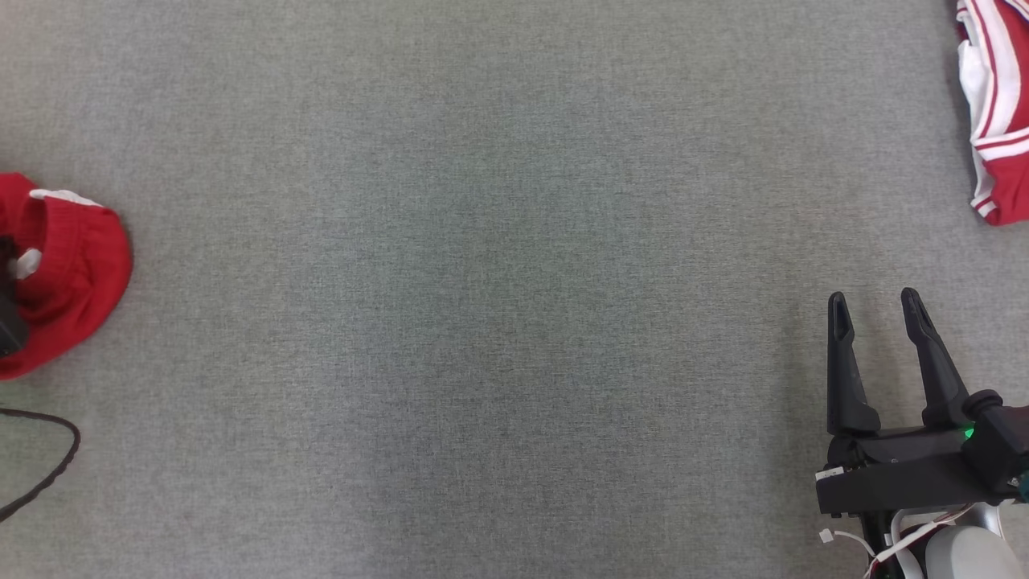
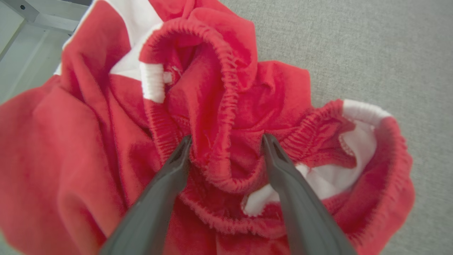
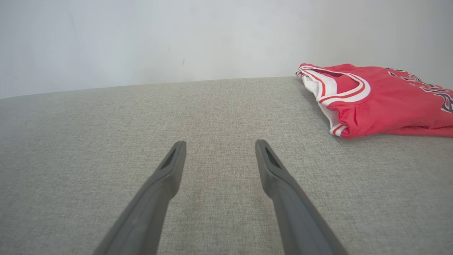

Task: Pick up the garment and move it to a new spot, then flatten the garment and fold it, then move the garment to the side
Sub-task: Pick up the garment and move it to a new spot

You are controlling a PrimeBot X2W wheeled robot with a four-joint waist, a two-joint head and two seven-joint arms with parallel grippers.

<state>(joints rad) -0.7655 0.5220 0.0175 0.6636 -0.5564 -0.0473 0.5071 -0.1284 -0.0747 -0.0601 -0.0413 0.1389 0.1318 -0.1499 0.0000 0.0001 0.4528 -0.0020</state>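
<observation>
The garment (image 1: 76, 273) lies crumpled at the left edge of the grey surface; it is red with white patches. Close up, the garment (image 2: 88, 148) shows a gathered red hem and ribbed white pieces. My left gripper (image 2: 226, 140) is open and down on the cloth, its two fingertips either side of a raised fold of the gathered hem. My right gripper (image 1: 874, 297) stands open at the lower right with nothing between its fingers. In the right wrist view my right gripper (image 3: 220, 143) hovers low over bare grey fabric.
A second red jersey (image 1: 1001, 104) with red-and-white stripe trim lies at the top right corner; this jersey (image 3: 382, 99) looks folded and bears dark lettering. A black cable (image 1: 48, 466) loops at the lower left. A pale frame (image 2: 32, 14) shows beyond the grey surface (image 1: 498, 289).
</observation>
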